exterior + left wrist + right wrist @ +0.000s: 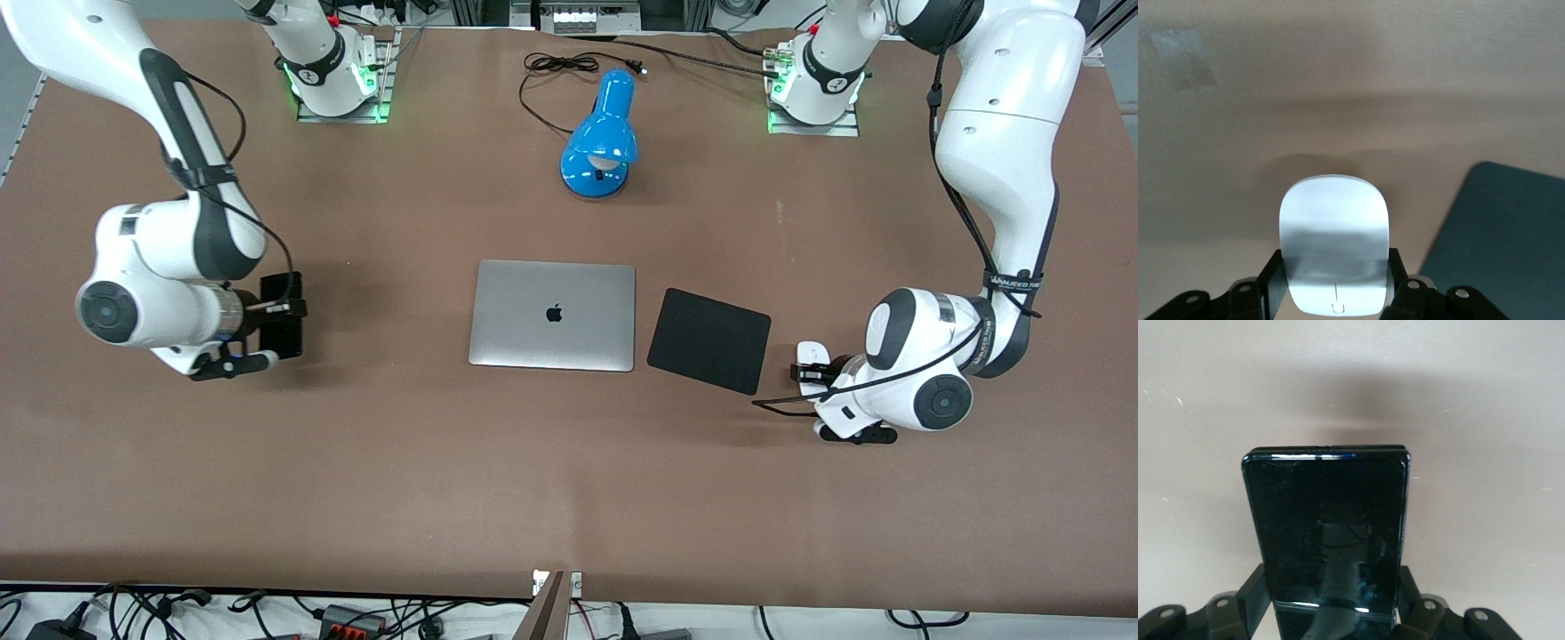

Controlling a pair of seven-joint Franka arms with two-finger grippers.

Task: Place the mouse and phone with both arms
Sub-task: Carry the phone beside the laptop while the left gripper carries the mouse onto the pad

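Observation:
My left gripper (813, 373) is shut on the white mouse (812, 357), over bare table just off the black square pad's edge toward the left arm's end. In the left wrist view the mouse (1333, 227) sits between the black fingers (1273, 283) of that gripper (1335, 273), its grey line toward the wrist. My right gripper (284, 309) is shut on the glossy black phone (283, 313), over the table toward the right arm's end, well apart from the laptop. In the right wrist view the phone (1328, 520) stands out flat from the right gripper (1331, 597), screen toward the camera.
A closed silver laptop (552, 315) lies mid-table with a matte black pad (709, 340) beside it; the pad's corner (1505, 240) shows in the left wrist view. A blue desk lamp (602, 138) with its black cable (551, 67) stands farther from the front camera.

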